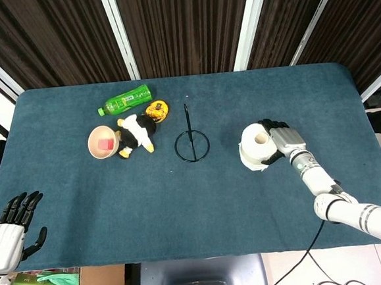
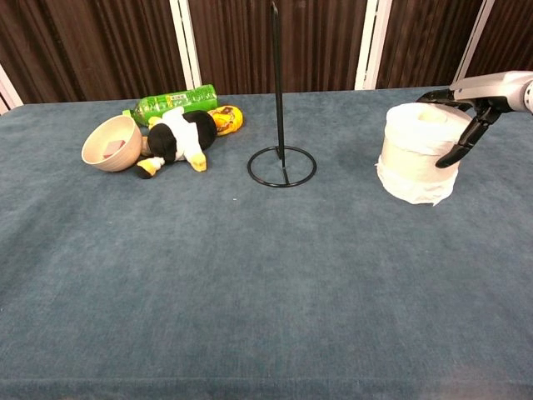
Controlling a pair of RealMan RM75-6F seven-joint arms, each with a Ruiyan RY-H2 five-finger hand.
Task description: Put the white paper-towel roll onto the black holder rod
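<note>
Black fingers [image 2: 463, 143] of the right hand [image 1: 284, 138] curl round the side of the white roll [image 2: 420, 152], touching it, but the roll stands on the blue bench [image 1: 207, 187], well apart from the thin rod [image 2: 277, 79], so I think the grip is only starting. To do it well, squeeze gently so the soft paper keeps its hole round, then lift straight up, higher than the rod's tip. Only the head view shows the hole, and the left hand [image 1: 9, 229] hovering open by the near edge.
</note>
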